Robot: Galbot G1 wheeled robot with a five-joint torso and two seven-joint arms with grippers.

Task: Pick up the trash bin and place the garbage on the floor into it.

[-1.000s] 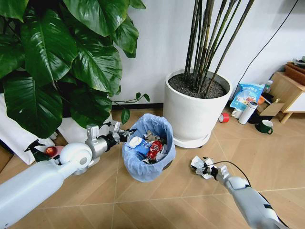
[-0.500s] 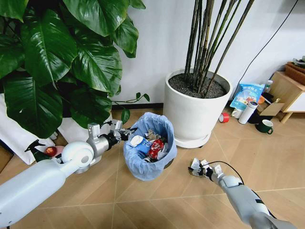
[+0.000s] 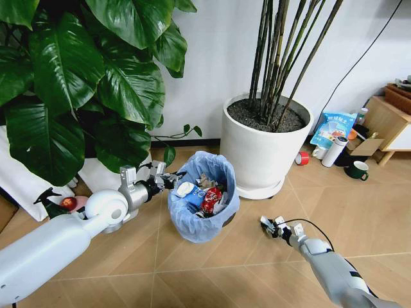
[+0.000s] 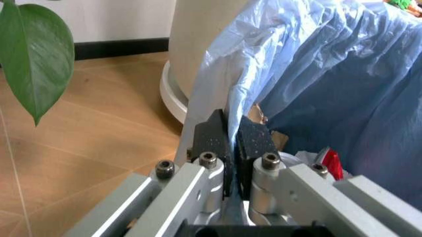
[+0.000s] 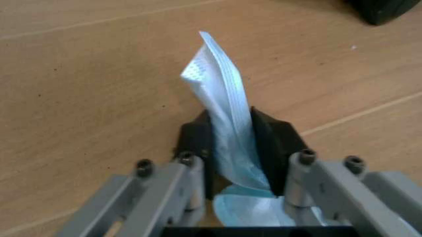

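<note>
Head view: your left gripper (image 3: 168,180) sits at the trash bin (image 3: 204,196) rim, beside the white plant pot (image 3: 263,151). Left wrist view: pads (image 4: 212,138) clamp the blue bag liner (image 4: 316,74). Right wrist view: your right gripper (image 5: 232,143) pinches a pale blue face mask (image 5: 223,118) above the floor (image 5: 86,89).

A large white plant pot (image 3: 260,154) stands by the wall, a white tumbler (image 3: 334,151) and dark mug (image 3: 356,170) beyond.

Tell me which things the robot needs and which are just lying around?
Needed: small round trash bin with light blue plastic bag; pale blue-white face mask in right gripper; left gripper.
Lying around: big white plant pot; white tumbler; dark green mug.
</note>
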